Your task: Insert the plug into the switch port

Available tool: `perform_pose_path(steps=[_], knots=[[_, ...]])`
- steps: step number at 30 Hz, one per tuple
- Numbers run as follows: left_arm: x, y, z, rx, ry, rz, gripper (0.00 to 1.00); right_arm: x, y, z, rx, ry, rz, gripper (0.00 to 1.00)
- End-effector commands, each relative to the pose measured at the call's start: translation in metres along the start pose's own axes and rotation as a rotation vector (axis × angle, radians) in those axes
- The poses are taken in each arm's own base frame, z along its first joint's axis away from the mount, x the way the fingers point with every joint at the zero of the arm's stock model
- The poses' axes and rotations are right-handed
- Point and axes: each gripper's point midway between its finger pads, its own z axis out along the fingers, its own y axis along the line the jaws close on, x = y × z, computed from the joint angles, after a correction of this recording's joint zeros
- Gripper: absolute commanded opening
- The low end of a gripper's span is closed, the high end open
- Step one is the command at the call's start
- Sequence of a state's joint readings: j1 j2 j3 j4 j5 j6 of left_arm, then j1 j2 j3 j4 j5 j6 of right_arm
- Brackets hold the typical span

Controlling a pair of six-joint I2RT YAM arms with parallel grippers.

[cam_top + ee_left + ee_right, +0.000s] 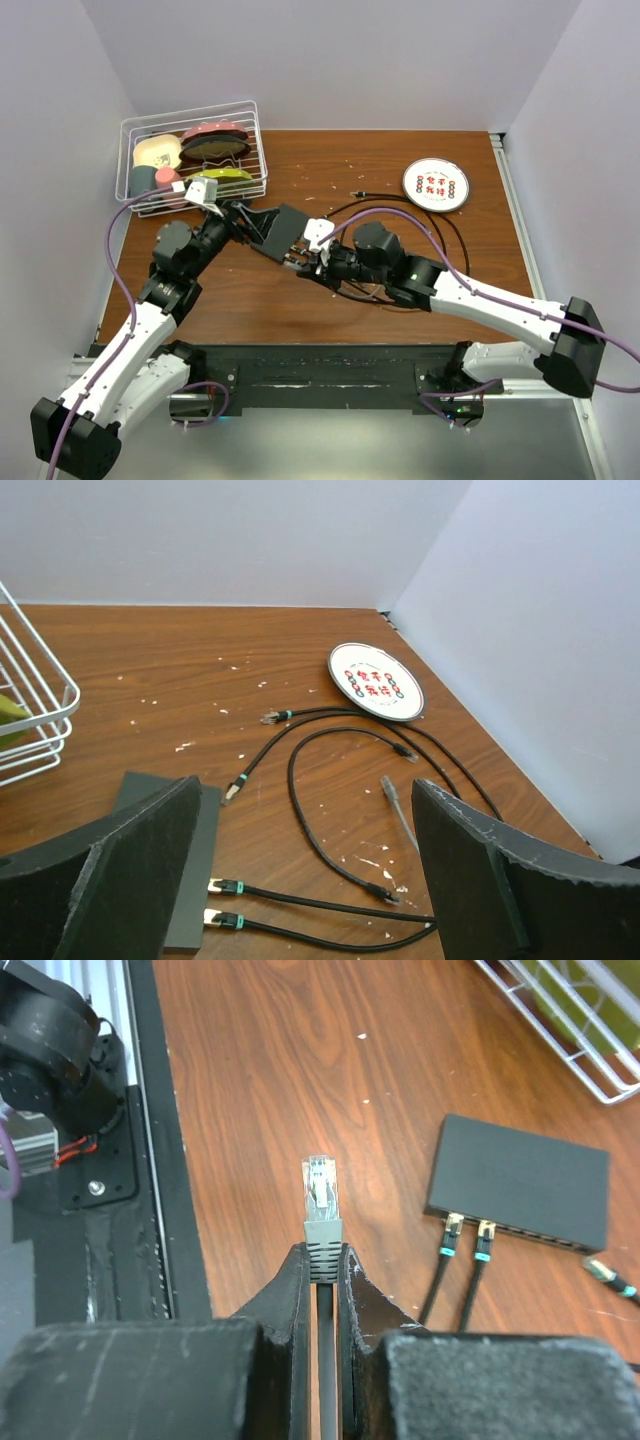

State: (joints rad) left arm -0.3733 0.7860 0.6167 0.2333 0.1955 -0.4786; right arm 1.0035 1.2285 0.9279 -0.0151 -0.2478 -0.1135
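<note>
Gripping the plug (320,1185) by its grey ribbed boot, the right gripper (322,1260) is clamped tight, the clear latched connector jutting forward over the scuffed wooden table (260,1080), well apart from the switch port (545,1230) and pointing past it. Ports line the near long edge of the flat matte-black switch (520,1170), where two black cables (452,1232) with gold-and-teal plugs are seated. The left gripper (305,850), padded fingers spread wide, hovers beside the switch holding nothing. Judged progress: pickup done; turning, aligning and pushing home remain. A wire basket (190,112) and a round white disc (375,682) lie beyond.
</note>
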Motion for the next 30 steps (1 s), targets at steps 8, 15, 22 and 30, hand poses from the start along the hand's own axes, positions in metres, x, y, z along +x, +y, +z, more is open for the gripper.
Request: perform_pose_path(steps=[8,15,22,30], knots=[[-0.009,0.003,0.004,-0.013,-0.031,0.038,0.91,-0.023,-0.003,-0.018,0.031,-0.084,-0.102,0.00],[-0.005,0.002,0.008,0.001,-0.005,0.042,0.90,-0.016,-0.014,-0.012,0.087,-0.053,-0.083,0.00],[0.021,-0.030,0.020,0.231,0.126,0.032,0.86,-0.008,-0.043,-0.004,0.245,-0.015,-0.018,0.00],[0.043,-0.055,0.018,0.433,0.219,0.011,0.79,-0.004,-0.067,0.002,0.376,-0.003,0.029,0.00]])
